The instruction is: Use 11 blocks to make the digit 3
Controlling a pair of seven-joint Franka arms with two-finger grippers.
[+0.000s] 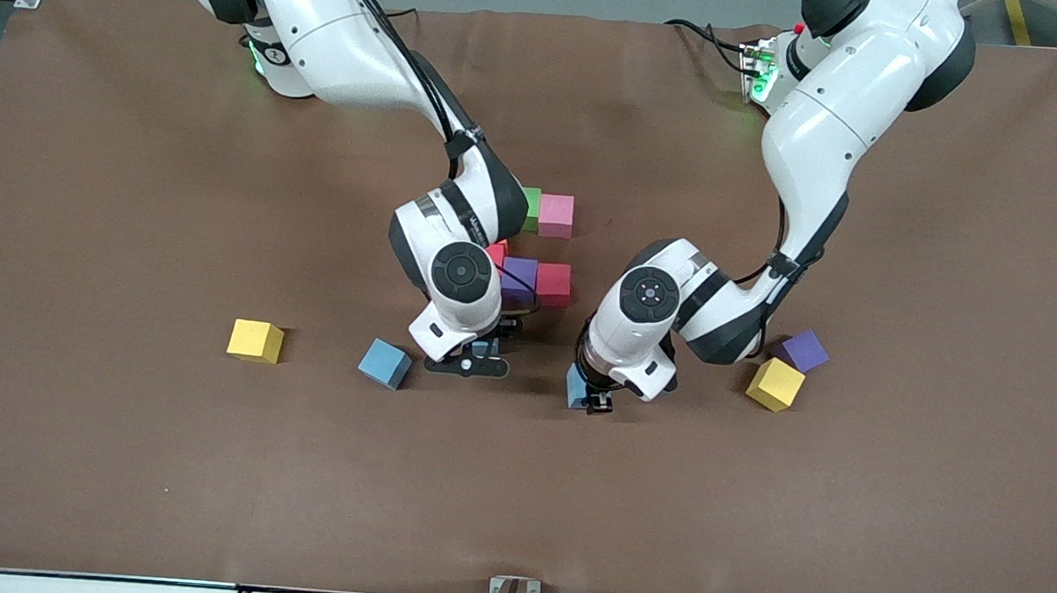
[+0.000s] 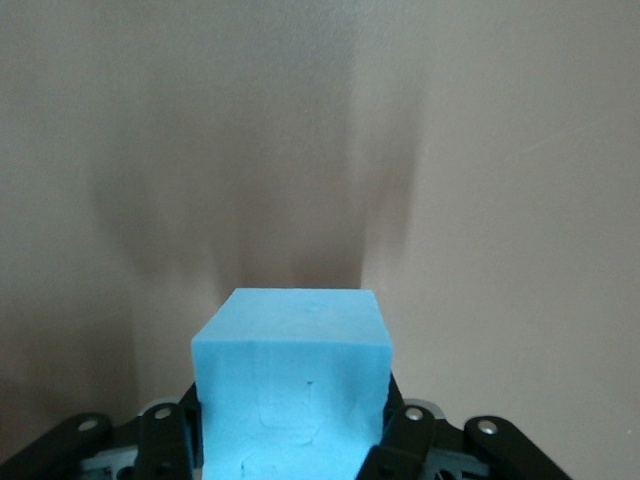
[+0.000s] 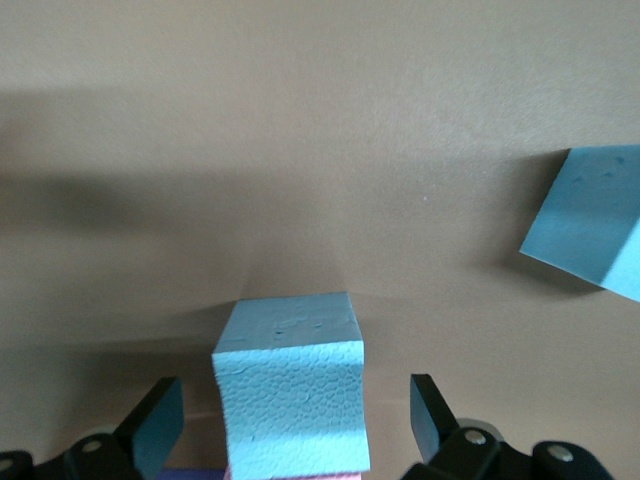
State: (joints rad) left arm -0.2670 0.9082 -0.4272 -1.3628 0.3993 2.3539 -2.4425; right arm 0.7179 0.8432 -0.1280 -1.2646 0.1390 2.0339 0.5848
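My left gripper is shut on a light blue block, low over the table beside the cluster. My right gripper stands open around another light blue block; its fingers stay clear of the block's sides. A pink edge shows just under that block in the right wrist view. A green block and a pink block touch near the table's middle. Nearer the camera sit a red block, a purple block and a second red block. The right arm hides part of this cluster.
Loose on the table lie a third light blue block and a yellow block toward the right arm's end. Another yellow block and a purple block lie toward the left arm's end.
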